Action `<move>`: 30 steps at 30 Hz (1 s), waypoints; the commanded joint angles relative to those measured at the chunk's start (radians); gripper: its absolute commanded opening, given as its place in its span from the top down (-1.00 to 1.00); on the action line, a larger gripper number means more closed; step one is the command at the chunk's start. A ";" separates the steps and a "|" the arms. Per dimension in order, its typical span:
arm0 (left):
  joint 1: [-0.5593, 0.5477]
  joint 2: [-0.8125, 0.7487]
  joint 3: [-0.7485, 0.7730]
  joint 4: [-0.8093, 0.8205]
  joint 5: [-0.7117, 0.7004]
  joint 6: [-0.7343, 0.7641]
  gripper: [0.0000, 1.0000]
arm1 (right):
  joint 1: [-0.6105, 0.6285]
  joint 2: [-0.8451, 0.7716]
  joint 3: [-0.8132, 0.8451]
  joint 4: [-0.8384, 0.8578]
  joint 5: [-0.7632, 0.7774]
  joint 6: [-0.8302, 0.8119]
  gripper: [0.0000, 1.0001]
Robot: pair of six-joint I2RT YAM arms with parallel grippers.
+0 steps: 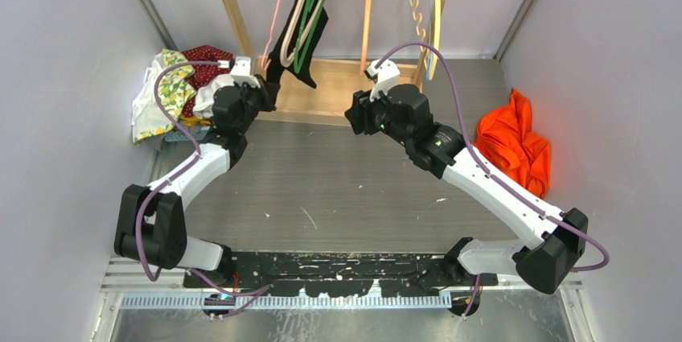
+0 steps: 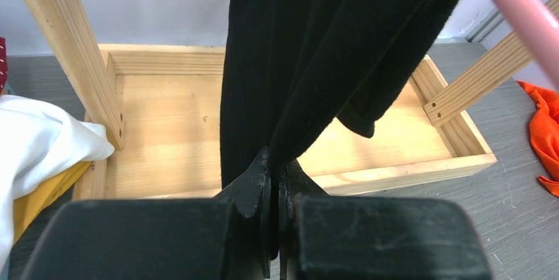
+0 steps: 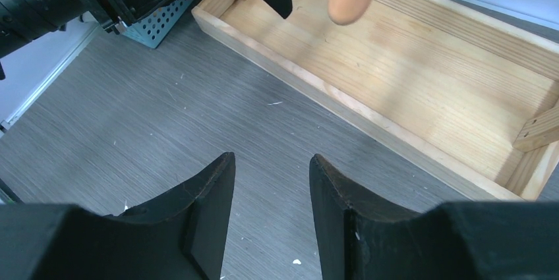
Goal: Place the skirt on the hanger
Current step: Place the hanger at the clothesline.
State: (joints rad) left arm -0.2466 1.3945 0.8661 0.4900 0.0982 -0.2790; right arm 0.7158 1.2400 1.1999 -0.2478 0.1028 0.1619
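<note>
Top view: the black skirt (image 1: 281,60) hangs above the left end of the wooden base (image 1: 330,100), draped among a bunch of hangers, the green hanger (image 1: 315,16) in front of it. Which one carries the cloth, I cannot tell. The left fingers (image 1: 262,87) sit at the skirt's lower edge. The right fingers (image 1: 354,113) hover just in front of the base, near its middle. An orange cloth (image 1: 515,149) lies on the tabletop (image 1: 338,189) well right of the base, and a pile of clothes (image 1: 173,88) lies left of it.

Left wrist view: the left fingers (image 2: 271,184) are closed, pinching the skirt's hem. The cloth runs straight up from the pinch, over the base. A pink bar (image 2: 521,10) crosses the top right corner.

Right wrist view: the right fingers (image 3: 211,201) stand apart with nothing between them, only bare tabletop below.

Judgement: the step in hand looks like settling the skirt on its hanger by the hem. Keep the pull gentle and in line with the hang so the cloth does not slide off. The free right fingers could steady the hanger first.
</note>
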 commanded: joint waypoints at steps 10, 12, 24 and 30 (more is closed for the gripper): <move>0.007 0.041 -0.044 0.054 -0.023 -0.013 1.00 | -0.007 -0.014 -0.007 0.042 -0.002 0.009 -0.01; 0.006 0.042 -0.049 0.057 -0.024 -0.015 1.00 | -0.006 -0.014 -0.006 0.042 -0.003 0.010 -0.01; 0.007 -0.006 0.028 -0.038 0.002 -0.011 0.74 | -0.007 0.002 0.005 0.047 -0.006 0.014 -0.03; 0.006 -0.070 0.104 -0.193 -0.004 -0.010 0.10 | -0.008 0.006 0.026 0.034 0.001 0.014 -0.04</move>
State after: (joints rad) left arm -0.2462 1.4128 0.8810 0.3866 0.0914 -0.2859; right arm 0.7128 1.2488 1.1923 -0.2474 0.1028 0.1650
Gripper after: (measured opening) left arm 0.418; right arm 0.519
